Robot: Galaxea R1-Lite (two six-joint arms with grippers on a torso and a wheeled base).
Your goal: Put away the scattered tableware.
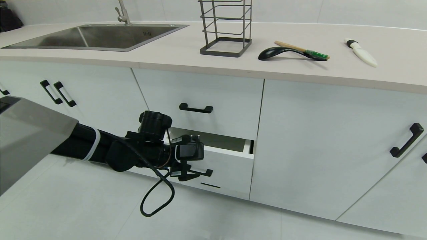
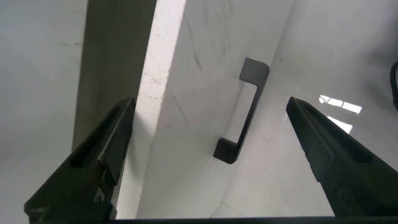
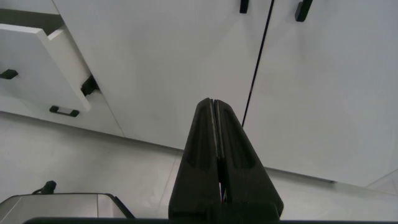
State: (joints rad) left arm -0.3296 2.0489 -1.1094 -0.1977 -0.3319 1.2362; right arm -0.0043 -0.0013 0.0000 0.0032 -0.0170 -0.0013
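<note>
The left gripper (image 2: pixel 210 102) hangs with its jaws spread wide and empty just before the black handle (image 2: pixel 244 112) of the lower drawer (image 1: pixel 227 163), which stands partly pulled out. The right gripper (image 3: pixel 214 102) is clenched on nothing, facing the cabinet fronts. Nothing looks put away yet: the black spoon (image 1: pixel 277 53), the wooden utensil with a green band (image 1: pixel 302 50) and the white knife (image 1: pixel 362 53) all lie on the countertop (image 1: pixel 166 50) beside the wire rack (image 1: pixel 226 30).

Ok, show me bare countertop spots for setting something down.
Bare countertop lies between the sink and the wire rack, and along the front edge. A narrower gap sits between the black spoon and the white utensil. Crowded: spoon and wooden stick overlap.
</note>
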